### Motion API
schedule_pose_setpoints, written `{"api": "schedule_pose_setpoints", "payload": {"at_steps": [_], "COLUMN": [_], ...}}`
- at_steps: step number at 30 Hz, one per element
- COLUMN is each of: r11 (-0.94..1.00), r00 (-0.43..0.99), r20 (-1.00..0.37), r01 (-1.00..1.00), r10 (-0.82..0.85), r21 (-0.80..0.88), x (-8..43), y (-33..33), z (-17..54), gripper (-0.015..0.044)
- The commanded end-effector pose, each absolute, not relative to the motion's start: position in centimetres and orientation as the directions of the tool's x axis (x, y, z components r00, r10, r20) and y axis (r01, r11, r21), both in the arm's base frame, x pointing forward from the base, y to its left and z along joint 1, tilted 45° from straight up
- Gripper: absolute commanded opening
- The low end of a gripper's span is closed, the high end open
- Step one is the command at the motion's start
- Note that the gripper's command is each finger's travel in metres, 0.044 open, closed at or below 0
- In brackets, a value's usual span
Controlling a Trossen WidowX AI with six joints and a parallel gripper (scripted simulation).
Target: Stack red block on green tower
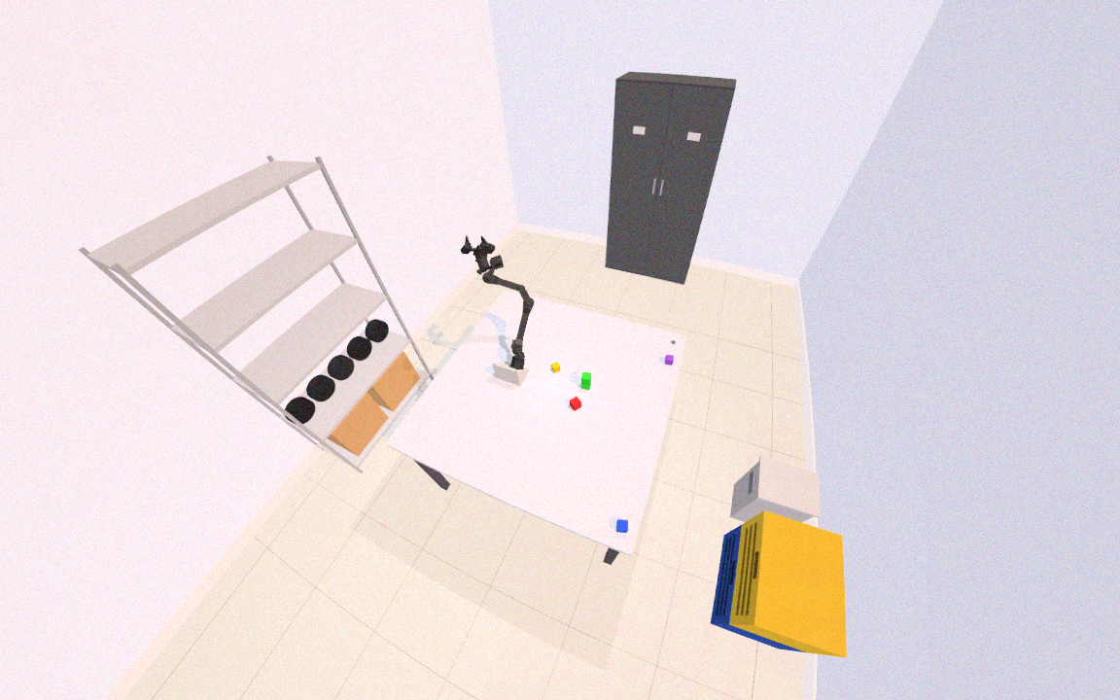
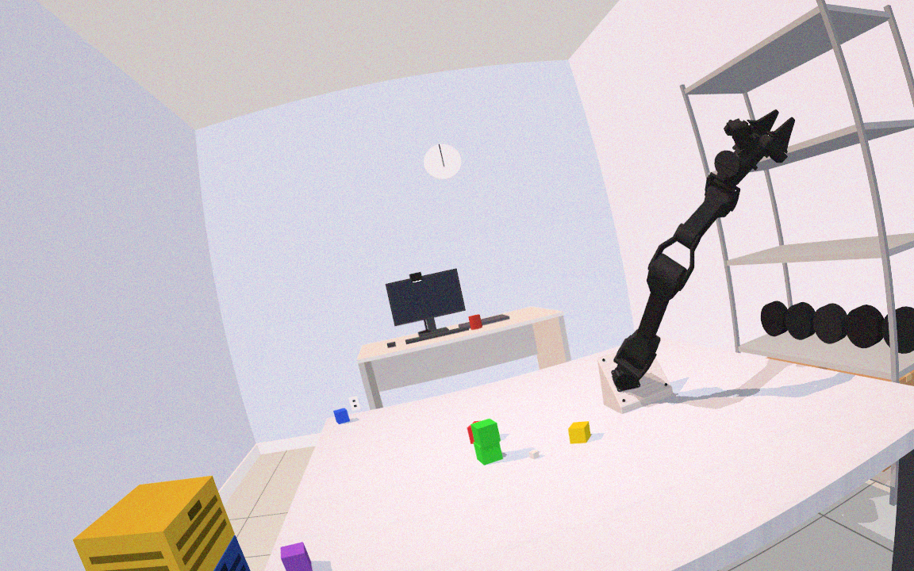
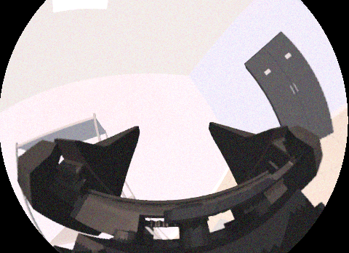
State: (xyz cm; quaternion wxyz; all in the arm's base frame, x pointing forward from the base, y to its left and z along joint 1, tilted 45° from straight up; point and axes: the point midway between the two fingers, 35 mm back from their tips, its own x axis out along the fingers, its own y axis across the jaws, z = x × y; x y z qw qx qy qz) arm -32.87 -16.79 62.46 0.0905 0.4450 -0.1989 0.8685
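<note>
The black parallel-jaw gripper [image 2: 760,129] is parked way up high with jaws spread wide and nothing held, while the small red cube [image 1: 576,402] sits far below on the white surface [image 1: 538,452], just near of the two-block green tower [image 1: 585,379].

Yellow block [image 2: 578,431]: sitting on the white table [image 2: 659,496].
Purple block [image 2: 294,556]: resting near the table's edge.
Dumbbells [image 2: 843,325]: lining the shelf.

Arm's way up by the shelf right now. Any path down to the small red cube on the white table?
Probably yes. The open tool is raised high and empty; the small red cube sits apart from the green tower, uncovered from above.
</note>
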Motion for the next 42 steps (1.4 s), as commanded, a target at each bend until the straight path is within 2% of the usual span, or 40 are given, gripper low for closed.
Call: {"api": "schedule_pose_setpoints", "payload": {"at_steps": [1, 9, 14, 24, 33, 42], "r11": [-0.919, -0.831, -0.747, -0.415, -0.025, 0.353], "r00": [-0.623, -0.631, -0.588, -0.363, -0.074, 0.197], "r20": [0.766, 0.597, 0.502, 0.221, -0.052, -0.327], "r01": [-0.193, 0.144, 0.297, 0.640, 0.778, 0.768], "r10": [-0.157, -0.495, -0.634, -0.905, -0.996, -0.924], "r21": [-0.345, -0.537, -0.595, -0.647, -0.628, -0.535], "x": [-33.0, -30.7, -28.4, -18.4, -6.0, 7.1], "y": [-21.9, -33.6, -38.7, -50.1, -55.6, -56.1], "z": [61.1, 55.7, 52.9, 44.5, 36.6, 28.5], "gripper": [0.0440, 0.0440, 0.0440, 0.0440, 0.0440, 0.0440]}}
